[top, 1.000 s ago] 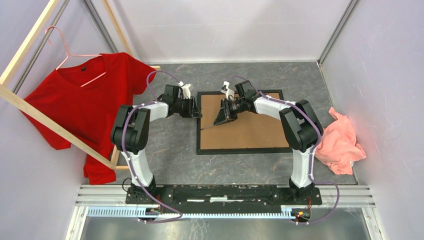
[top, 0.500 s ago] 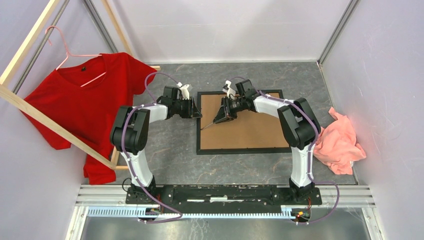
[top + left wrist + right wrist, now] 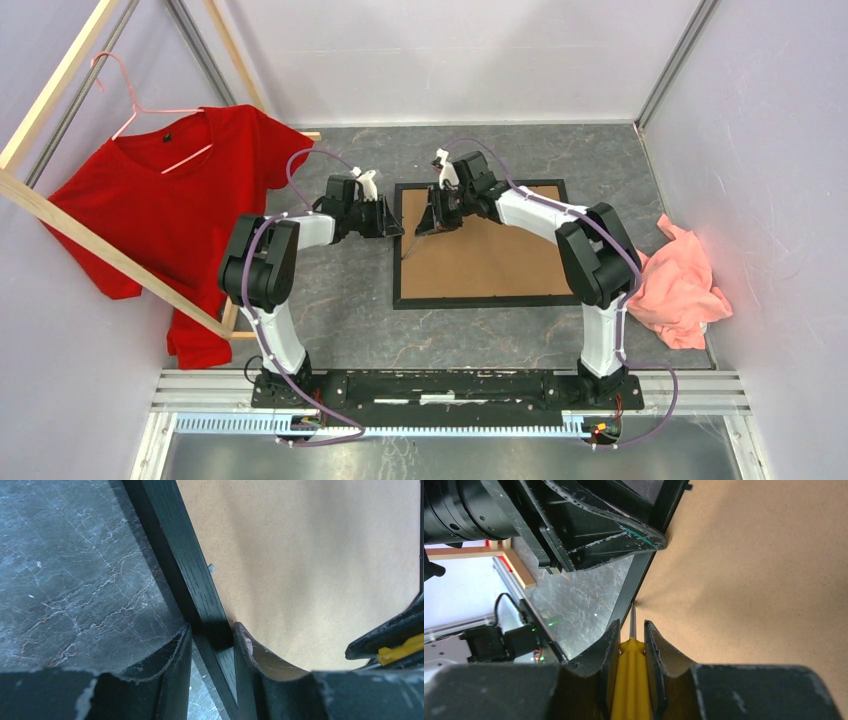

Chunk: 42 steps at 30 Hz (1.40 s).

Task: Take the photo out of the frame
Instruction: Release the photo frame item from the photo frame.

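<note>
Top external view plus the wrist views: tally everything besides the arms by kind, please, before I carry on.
black picture frame: 1
brown backing board: 1
yellow-handled screwdriver: 1
red T-shirt: 1
pink hanger: 1
peach cloth: 1
wooden rack: 1
Total: 7

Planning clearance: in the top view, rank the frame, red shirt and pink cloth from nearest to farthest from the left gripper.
1. Frame, clamped in the left gripper.
2. Red shirt, to its left.
3. Pink cloth, far right.
</note>
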Available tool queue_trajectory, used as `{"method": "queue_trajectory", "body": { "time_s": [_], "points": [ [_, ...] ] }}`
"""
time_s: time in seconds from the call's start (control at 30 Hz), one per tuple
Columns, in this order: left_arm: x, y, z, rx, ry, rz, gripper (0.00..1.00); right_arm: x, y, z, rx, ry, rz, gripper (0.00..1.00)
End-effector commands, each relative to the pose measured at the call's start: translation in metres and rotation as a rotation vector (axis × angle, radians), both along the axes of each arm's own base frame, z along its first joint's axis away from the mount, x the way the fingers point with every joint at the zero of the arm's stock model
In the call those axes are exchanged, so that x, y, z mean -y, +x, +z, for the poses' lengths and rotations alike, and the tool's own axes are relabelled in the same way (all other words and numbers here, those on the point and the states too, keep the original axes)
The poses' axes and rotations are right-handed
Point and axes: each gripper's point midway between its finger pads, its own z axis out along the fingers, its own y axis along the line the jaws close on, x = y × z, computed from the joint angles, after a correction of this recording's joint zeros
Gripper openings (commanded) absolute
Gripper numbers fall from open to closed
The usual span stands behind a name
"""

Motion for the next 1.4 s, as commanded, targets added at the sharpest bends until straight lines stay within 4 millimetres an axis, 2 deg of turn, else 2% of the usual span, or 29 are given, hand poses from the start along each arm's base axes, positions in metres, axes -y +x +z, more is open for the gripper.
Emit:
{"method": "queue_trajectory", "body": {
  "time_s": [0.0, 0.3, 0.57, 0.97, 1.2, 1.37],
  "points": [
    [-0.008, -0.033, -0.045, -0.147, 0.099, 0.045, 0.02, -0.047, -0.025, 0.042, 0.137, 0.045, 0.103, 0.0],
    [-0.014, -0.029, -0.044, -0.121, 0.134, 0.087, 0.02, -0.063, -0.054, 0.057, 0.228, 0.009, 0.163, 0.0],
    [-0.014, -0.028, -0.045, -0.106, 0.166, 0.105, 0.02, -0.091, -0.072, 0.076, 0.236, 0.051, 0.224, 0.0],
    [-0.011, -0.028, -0.045, -0.078, 0.211, 0.111, 0.02, -0.127, -0.096, 0.087, 0.173, 0.093, 0.256, 0.0],
    [-0.009, -0.028, -0.044, -0.061, 0.229, 0.106, 0.02, -0.134, -0.097, 0.09, 0.123, 0.112, 0.233, 0.0],
    [-0.007, -0.03, -0.044, -0.049, 0.245, 0.097, 0.02, -0.136, -0.093, 0.101, 0.14, 0.123, 0.232, 0.0]
  ]
}}
